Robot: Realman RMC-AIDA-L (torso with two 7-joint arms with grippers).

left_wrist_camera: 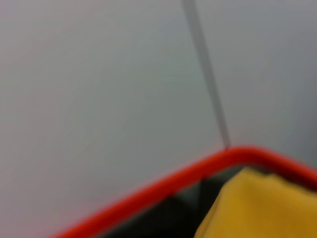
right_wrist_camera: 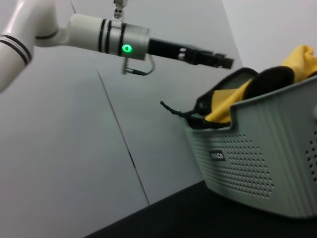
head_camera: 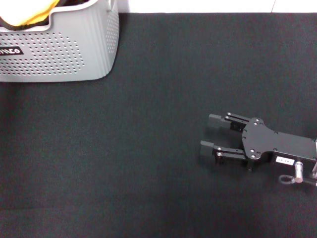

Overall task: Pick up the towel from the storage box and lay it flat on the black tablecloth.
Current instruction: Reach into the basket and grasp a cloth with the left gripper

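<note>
Towel (head_camera: pixel 22 15) sits bunched inside the storage box (head_camera: pixel 64 54), only a bright yellow fold with a dark edge showing above the rim in the head view. Right wrist view shows more: yellow cloth (right_wrist_camera: pixel 233 101) heaped with black fabric, poking above the box wall (right_wrist_camera: pixel 257 163), a thin black cord or edging sticking out past the rim. No grey-green face visible from any angle.

Box is light grey plastic, rows of small round holes, black label with white letters on the side. It stands at the far left corner of the black tablecloth (head_camera: pixel 148 148), which covers the counter across nearly the whole head view.

Right pincer (head_camera: pixel 212 133) lies low over the cloth at the near right side, fingers pointing toward the left, jaws spread wide, nothing between them. Towel is well apart from it, diagonally across the cloth, far and to the left.

Left pincer (right_wrist_camera: pixel 225 63) is out of the head view; right wrist view shows the left arm reaching horizontally above the box, its tip over the heaped cloth, not touching it as far as I can tell. Cannot tell if that pincer is wide or narrow. Left wrist view is blurred: a red rim (left_wrist_camera: pixel 163 188) and yellow fabric (left_wrist_camera: pixel 262 208) up close below a pale wall.
</note>
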